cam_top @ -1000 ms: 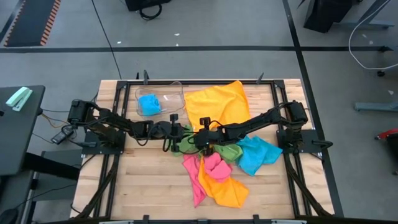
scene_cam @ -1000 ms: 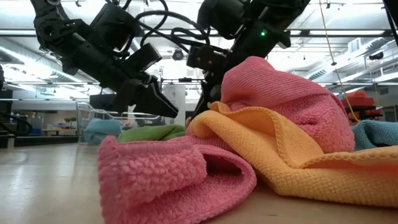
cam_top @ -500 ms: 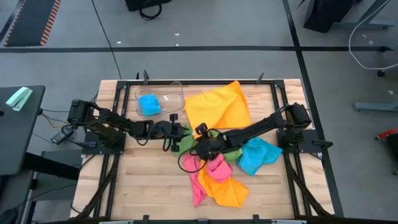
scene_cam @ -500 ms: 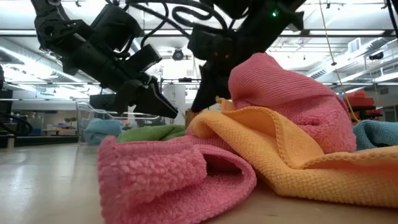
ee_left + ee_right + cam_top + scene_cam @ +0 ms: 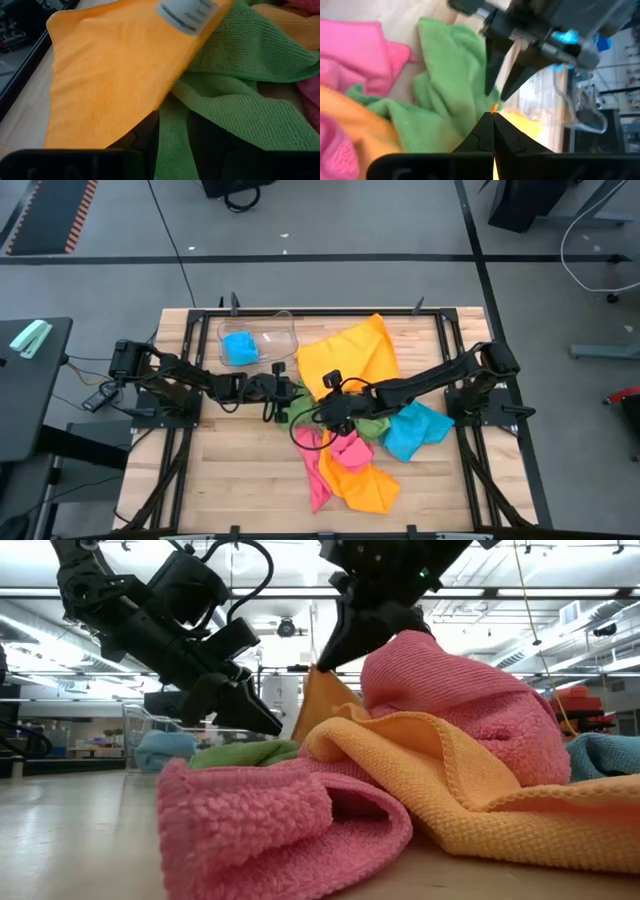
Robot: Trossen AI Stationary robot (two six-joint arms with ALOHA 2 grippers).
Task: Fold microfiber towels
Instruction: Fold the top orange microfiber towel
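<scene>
An orange towel (image 5: 352, 352) lies spread at the far middle of the table, its near left corner raised. My right gripper (image 5: 318, 664) is shut on that corner. A green towel (image 5: 345, 423) lies crumpled under both grippers. My left gripper (image 5: 295, 402) reaches in from the table's left and is part open above it, holding nothing. Two pink towels (image 5: 340, 450), a second orange towel (image 5: 362, 485) and a blue towel (image 5: 415, 430) lie heaped toward the near edge. My left gripper has nothing between its two fingers, which slant down from the table's left. The green towel lies below the fingers, slack on the table. My right gripper pinches the orange towel's near left corner (image 5: 493, 108) between its shut fingertips. It slants down from the table's right. The corner (image 5: 320, 700) stands up in a peak below the fingers. The rest of the towel lies on the table.
A clear plastic bin (image 5: 282, 330) holding a blue cloth (image 5: 240, 346) stands at the far left, just beyond my left arm. Bare wood lies open at the near left. A black frame runs around the table's edges.
My right gripper has risen from behind the pink towel and rolled, drawing the orange towel's near left corner up into a peak. The rest of that towel has stayed flat.
</scene>
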